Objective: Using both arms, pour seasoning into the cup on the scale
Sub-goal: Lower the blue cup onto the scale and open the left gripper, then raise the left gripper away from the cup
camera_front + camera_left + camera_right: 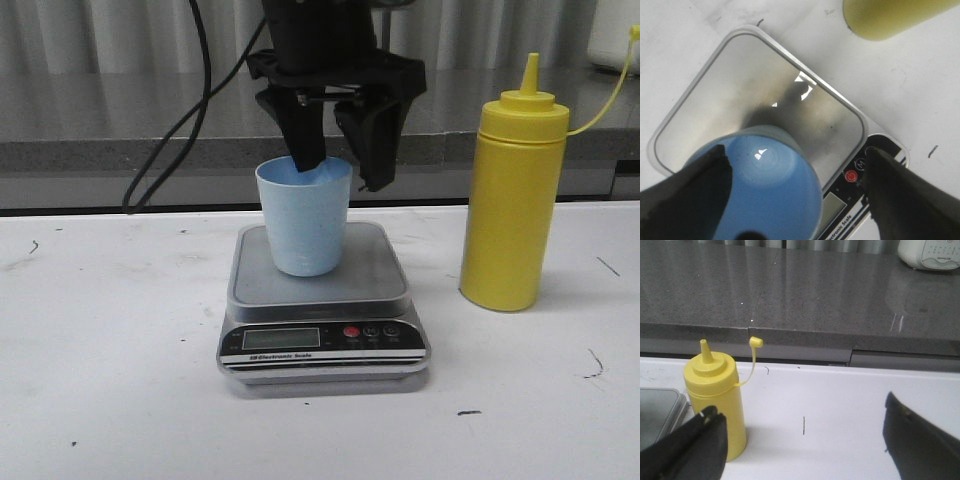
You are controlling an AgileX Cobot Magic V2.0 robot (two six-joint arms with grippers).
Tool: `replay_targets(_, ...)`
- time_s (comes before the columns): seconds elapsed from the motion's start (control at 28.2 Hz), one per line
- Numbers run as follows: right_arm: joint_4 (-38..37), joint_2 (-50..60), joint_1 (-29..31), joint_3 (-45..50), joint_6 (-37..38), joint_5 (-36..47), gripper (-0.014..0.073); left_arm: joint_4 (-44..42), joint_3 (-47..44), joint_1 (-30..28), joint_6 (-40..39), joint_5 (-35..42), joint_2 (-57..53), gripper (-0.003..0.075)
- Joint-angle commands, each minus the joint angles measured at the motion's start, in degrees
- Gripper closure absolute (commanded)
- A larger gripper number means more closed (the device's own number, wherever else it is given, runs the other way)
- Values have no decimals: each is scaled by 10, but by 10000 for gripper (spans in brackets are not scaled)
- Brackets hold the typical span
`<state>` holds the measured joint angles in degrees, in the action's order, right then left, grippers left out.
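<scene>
The light blue cup (306, 220) stands upright on the silver-grey scale (375, 270), whose display faces the front. My left gripper (340, 175) is open over the cup. One finger (303, 140) dips inside the rim and the other (378, 150) hangs outside the cup's right wall. The left wrist view shows the cup (770, 195), the scale (740, 80) and my left gripper (797, 152) over them. The yellow seasoning bottle (512, 200) stands upright on the table to the right of the scale, cap off on its cord. My right gripper (800, 407) is open and empty, with the bottle (715, 390) just beyond one fingertip.
A grey stone counter ledge (100, 120) runs along the back of the white table (120, 400). A white appliance (930, 252) sits on it at the far right. A black cable (190, 110) hangs at back left. The scale's corner (657, 410) shows in the right wrist view.
</scene>
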<state>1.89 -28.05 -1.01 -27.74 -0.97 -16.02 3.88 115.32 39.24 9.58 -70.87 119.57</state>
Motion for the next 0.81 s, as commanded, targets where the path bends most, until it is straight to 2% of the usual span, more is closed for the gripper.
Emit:
replay_targets(0.0, 1, -5, 2, -22, 0, 45, -53, 5, 13, 4, -13, -17, -71, 289)
replay_targets(0.28, 1, -5, 2, -22, 0, 45, -53, -1, -51, -9, -13, -17, -147, 581)
replay_targets(0.46, 1, -5, 2, -22, 0, 45, -53, -3, -108, -34, -13, -17, -192, 729)
replay_targets(0.78, 1, -5, 2, -22, 0, 45, -53, -3, -236, -115, -27, -11, -296, 740)
